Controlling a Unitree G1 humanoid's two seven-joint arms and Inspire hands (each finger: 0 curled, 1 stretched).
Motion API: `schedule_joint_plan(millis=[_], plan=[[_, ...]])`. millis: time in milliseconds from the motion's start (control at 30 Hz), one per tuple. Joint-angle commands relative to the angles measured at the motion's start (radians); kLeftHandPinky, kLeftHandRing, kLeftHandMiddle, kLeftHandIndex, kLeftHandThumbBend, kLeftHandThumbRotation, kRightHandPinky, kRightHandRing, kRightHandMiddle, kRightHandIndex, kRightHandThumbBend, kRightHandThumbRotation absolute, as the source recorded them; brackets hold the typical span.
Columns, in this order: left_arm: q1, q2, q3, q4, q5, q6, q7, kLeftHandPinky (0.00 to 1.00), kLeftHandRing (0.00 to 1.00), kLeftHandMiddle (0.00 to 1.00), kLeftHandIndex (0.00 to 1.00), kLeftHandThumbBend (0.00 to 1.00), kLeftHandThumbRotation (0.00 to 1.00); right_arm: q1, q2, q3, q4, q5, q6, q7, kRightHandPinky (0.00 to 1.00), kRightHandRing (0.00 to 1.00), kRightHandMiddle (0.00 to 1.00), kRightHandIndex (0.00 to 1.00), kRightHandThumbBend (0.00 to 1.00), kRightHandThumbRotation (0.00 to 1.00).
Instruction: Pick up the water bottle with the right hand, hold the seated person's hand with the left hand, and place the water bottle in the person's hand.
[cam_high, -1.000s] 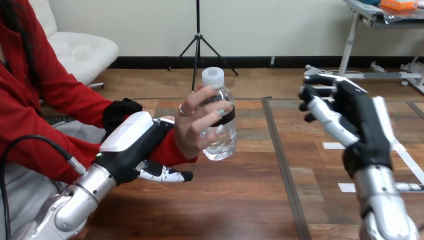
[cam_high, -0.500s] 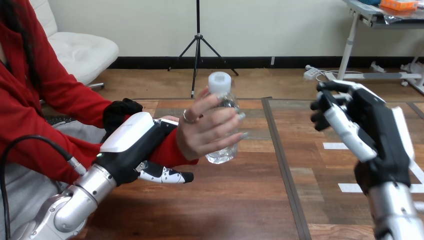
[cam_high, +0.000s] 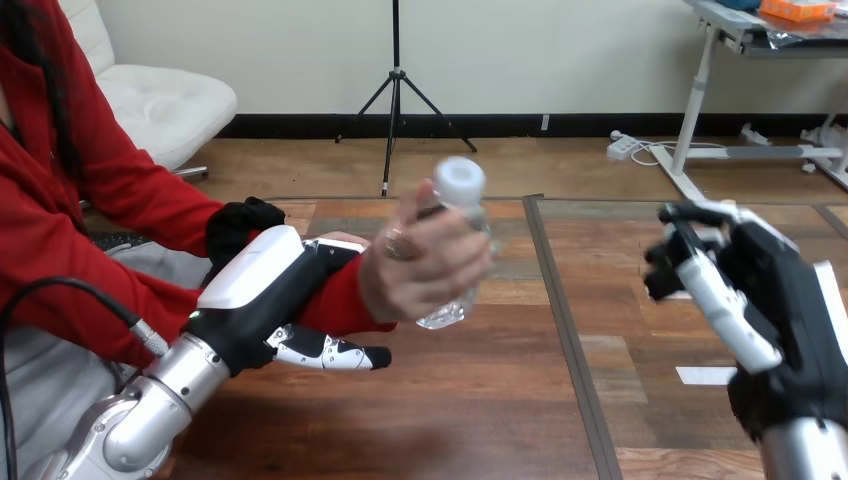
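Sitting tipped in the person's hand (cam_high: 415, 268), the water bottle (cam_high: 447, 308) is up in the air, not touching the table (cam_high: 470, 410). Its white cap (cam_high: 461, 178) leans toward the right and away, and its clear bottom pokes out below the person's hand. The person's fingers and thumb are wrapped tight round the middle of the water bottle, so most of its body is hidden. Seen from the head view, the water bottle hangs over the far half of the table, near the far edge and just left of the dark strip (cam_high: 566, 320) that runs from the far edge to the near edge. The person's hand reaches in from the table's left side, with a red sleeve (cam_high: 335, 300) on its wrist. The robot's left hand (cam_high: 262, 285) is on that wrist, close behind the person's hand. Its thumb (cam_high: 335, 353) lies under the red sleeve and its fingers go over the top and down the far side, so the wrist sits squeezed between them. The silver left arm comes up from the near left corner. The robot's right hand (cam_high: 765, 280) is well apart from the water bottle, over the right side of the table near the right edge. Its fingers (cam_high: 715, 300) are loosely bent with little gaps between them, and they hold nothing. A white tape mark (cam_high: 705, 376) lies flat on the table just beside the right hand, on its left.
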Motion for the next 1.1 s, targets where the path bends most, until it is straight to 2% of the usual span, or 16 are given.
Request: schedule_joint_plan(millis=[0, 100, 367, 633, 1067], plan=[[-0.018, -0.028, 0.004, -0.043, -0.026, -0.021, 0.004, 0.56, 0.59, 0.64, 0.65, 0.88, 0.35, -0.011, 0.018, -0.002, -0.043, 0.027, -0.027, 0.007, 0.42, 0.43, 0.49, 0.59, 0.52, 0.38], [-0.013, -0.028, 0.006, -0.053, -0.029, -0.018, 0.003, 0.62, 0.66, 0.7, 0.72, 0.93, 0.38, 0.005, 0.02, 0.0, -0.04, 0.034, -0.035, 0.014, 0.42, 0.43, 0.49, 0.59, 0.53, 0.38], [-0.007, -0.026, 0.005, -0.063, -0.03, -0.016, -0.001, 0.71, 0.76, 0.8, 0.82, 0.99, 0.43, 0.038, 0.031, 0.003, -0.035, 0.041, -0.059, 0.031, 0.43, 0.44, 0.5, 0.6, 0.53, 0.39], [-0.003, -0.027, 0.005, -0.068, -0.023, -0.02, 0.003, 0.75, 0.82, 0.86, 0.88, 1.0, 0.47, 0.066, 0.044, 0.006, -0.019, 0.047, -0.097, 0.048, 0.45, 0.45, 0.5, 0.6, 0.53, 0.38], [0.008, -0.023, 0.007, -0.09, 0.013, -0.016, 0.028, 0.89, 0.97, 0.98, 0.99, 1.0, 0.56, 0.108, 0.05, 0.018, 0.008, 0.038, -0.14, 0.065, 0.47, 0.47, 0.52, 0.6, 0.56, 0.4]])
